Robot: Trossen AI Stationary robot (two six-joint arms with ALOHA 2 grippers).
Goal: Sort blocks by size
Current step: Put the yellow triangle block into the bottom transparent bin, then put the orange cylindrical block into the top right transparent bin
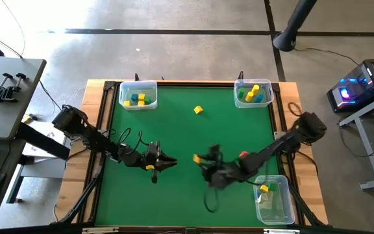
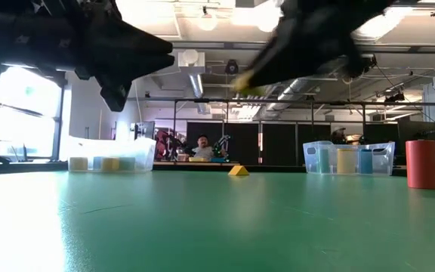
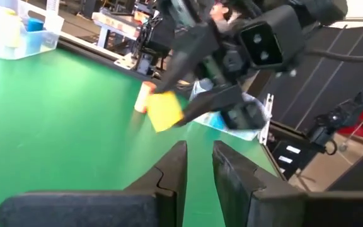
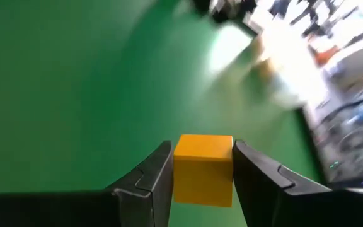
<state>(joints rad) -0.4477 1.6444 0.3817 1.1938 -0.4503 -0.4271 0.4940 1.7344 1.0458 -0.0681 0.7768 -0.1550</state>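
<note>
My right gripper [image 1: 199,160] is shut on a yellow block [image 4: 203,165] held above the middle of the green table. The left wrist view shows the same block [image 3: 164,111] in the air. My left gripper [image 1: 173,162] hovers just to its left, pointing at it. Its fingers [image 3: 176,165] stand a narrow gap apart with nothing between them. A red-orange block [image 1: 243,155] stands upright on the table beside my right arm. Another yellow block [image 1: 199,110] lies on the table toward the far edge. My right gripper pinches the yellow block by two opposite side faces [image 4: 180,169] between its two fingers. The fingers come from the table's right side, pointing left. The block is lifted clear of the table [image 2: 248,79].
Clear bins stand at the far left corner [image 1: 138,95] and far right corner [image 1: 253,93], each holding several blocks. A third bin [image 1: 273,198] with a yellow and a green block stands at the near right. The near left of the table [image 1: 128,201] is open green surface.
</note>
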